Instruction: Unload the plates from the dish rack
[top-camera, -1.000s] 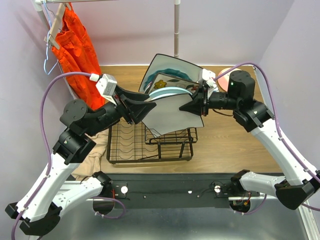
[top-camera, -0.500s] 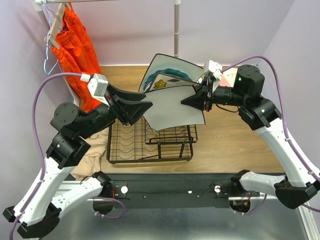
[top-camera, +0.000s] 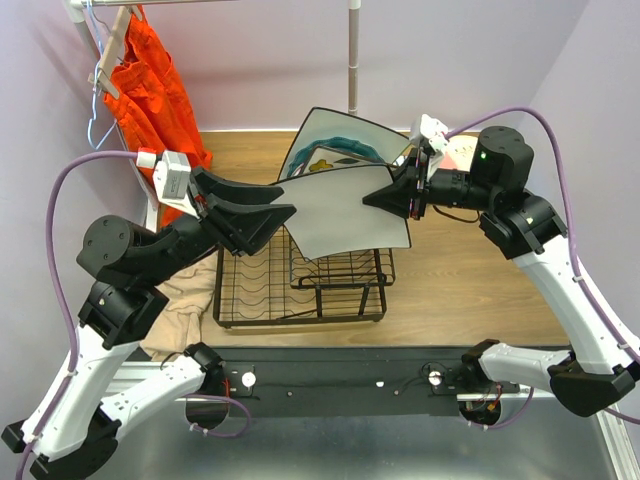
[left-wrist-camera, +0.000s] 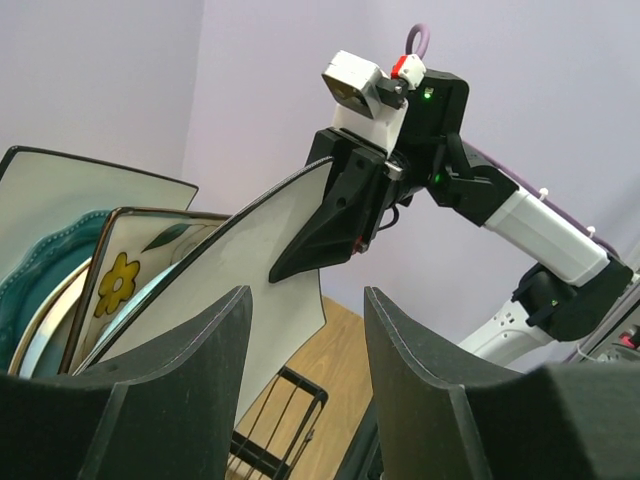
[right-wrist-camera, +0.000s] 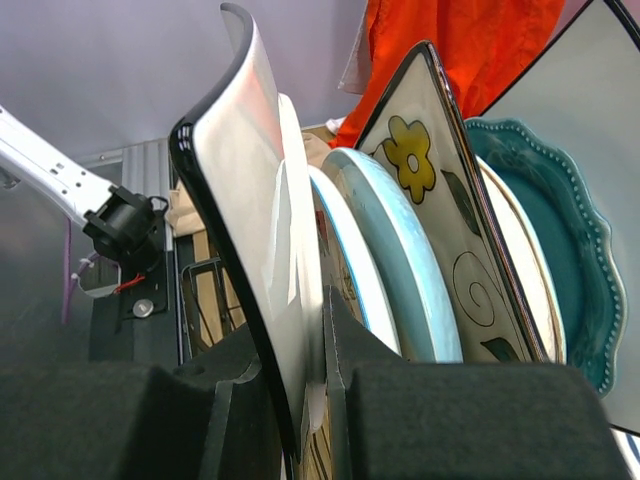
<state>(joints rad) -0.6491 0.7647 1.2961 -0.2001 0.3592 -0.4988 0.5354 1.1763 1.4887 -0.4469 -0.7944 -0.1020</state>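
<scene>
While the dish rack (top-camera: 262, 295) sits low, nearest the arm bases, the white square plate (top-camera: 345, 215) hangs tilted above it. The plate's right edge is clamped between the fingers of the right gripper (top-camera: 375, 200). The left gripper (top-camera: 283, 213) stands spread wide at the plate's left edge, grasping nothing. Farther back, a flower-print plate (right-wrist-camera: 440, 200), a teal scalloped plate (right-wrist-camera: 565, 250) and a large white plate (top-camera: 345, 130) stand upright in the rack.
</scene>
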